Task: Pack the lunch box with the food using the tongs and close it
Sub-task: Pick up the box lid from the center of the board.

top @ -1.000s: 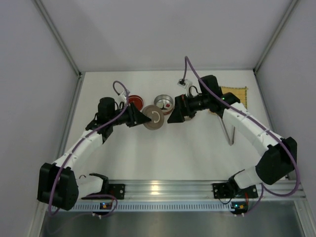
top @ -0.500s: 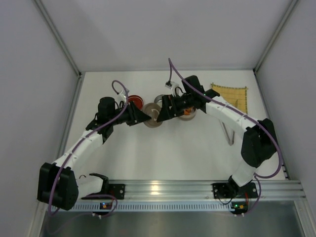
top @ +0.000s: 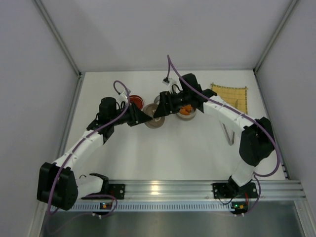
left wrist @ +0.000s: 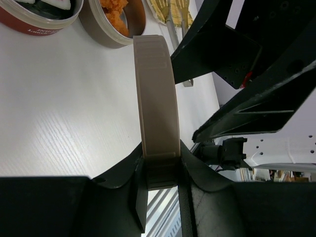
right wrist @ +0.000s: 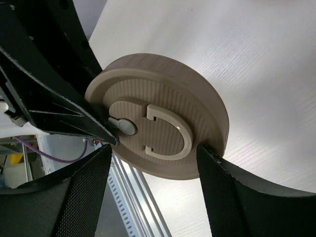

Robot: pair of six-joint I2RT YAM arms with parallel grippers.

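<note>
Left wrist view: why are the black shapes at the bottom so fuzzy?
Left wrist view: the left gripper sits too near the lens, while the lid looks sharp; top view: even light, glare on the rail.

Both arms reach inward over the desk, wrists almost meeting. The left gripper (top: 143,118) has its jaws clamped on the rim of the lid (right wrist: 163,128). The right gripper (top: 159,112) has its jaws spread wide across that lid; whether they press it is unclear.

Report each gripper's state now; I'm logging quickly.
Left gripper: closed on the lid.
Right gripper: straddling the lid, grip cannot be told.
</note>
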